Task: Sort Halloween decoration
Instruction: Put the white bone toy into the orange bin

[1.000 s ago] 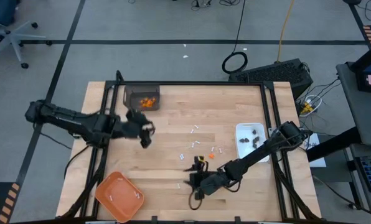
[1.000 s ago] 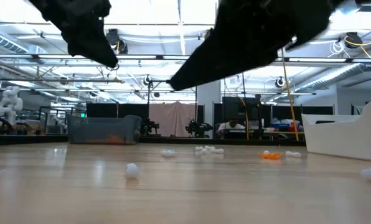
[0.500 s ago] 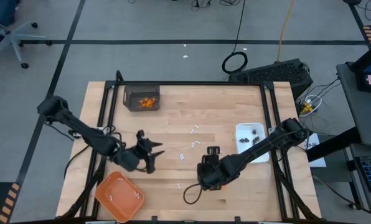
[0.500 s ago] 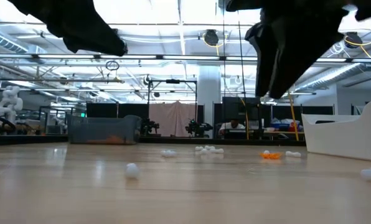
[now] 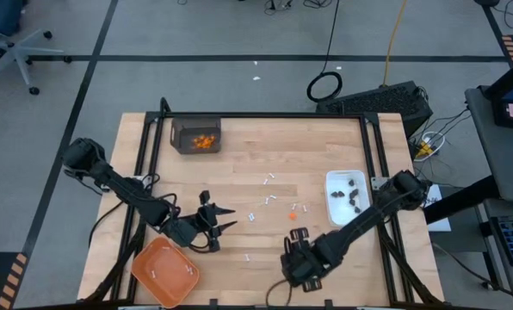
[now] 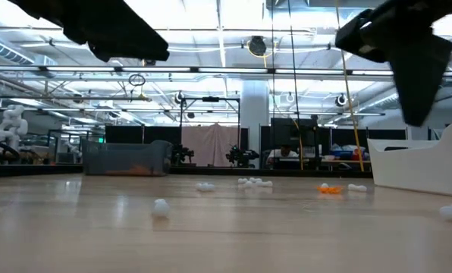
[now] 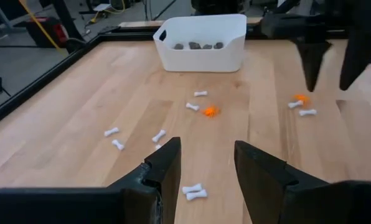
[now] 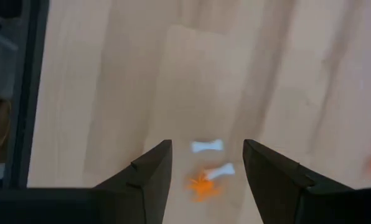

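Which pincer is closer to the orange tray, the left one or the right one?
Left. The left pincer hangs just beyond the orange tray, over its far corner. The right pincer is farther off, across the table's middle.

left claw (image 7: 204,163) open, empty | white sticks (image 7: 192,191) scattered | white dish (image 7: 203,42) beyond

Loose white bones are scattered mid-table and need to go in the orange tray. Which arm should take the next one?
Left, probably. The left gripper is open, empty, beside the orange tray, with white bones just ahead of its fingers. The right gripper, also open, sits across the table near the white dish.
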`<state>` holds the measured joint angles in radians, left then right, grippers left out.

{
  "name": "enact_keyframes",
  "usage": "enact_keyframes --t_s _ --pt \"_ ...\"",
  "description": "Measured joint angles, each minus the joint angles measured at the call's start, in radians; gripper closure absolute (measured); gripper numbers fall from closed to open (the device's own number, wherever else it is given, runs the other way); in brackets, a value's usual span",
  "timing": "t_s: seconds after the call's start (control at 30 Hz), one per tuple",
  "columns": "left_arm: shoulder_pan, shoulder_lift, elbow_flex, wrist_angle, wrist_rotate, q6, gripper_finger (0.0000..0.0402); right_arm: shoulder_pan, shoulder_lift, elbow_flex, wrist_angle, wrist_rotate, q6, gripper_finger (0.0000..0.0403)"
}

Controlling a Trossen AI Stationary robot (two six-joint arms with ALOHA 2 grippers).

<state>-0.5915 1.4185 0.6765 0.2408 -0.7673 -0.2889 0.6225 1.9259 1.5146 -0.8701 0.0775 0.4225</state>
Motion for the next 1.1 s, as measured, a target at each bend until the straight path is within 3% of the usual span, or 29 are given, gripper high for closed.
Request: enact_keyframes --t_s 0.37,0.73,1.1 --pt "0.000 0.000 0.000 0.038 0.012 0.007 0.0252 0.033 0.117 -0.001 0.023 0.021 -0.077 0.0216" --pt "0.000 0.000 0.000 0.040 0.031 0.007 0.0252 0.033 0.131 -0.012 -0.012 0.047 -0.103 0.0207" --pt "0.000 0.000 0.000 0.039 0.031 0.007 0.0252 0.019 0.126 -0.053 0.038 0.018 -0.094 0.0256"
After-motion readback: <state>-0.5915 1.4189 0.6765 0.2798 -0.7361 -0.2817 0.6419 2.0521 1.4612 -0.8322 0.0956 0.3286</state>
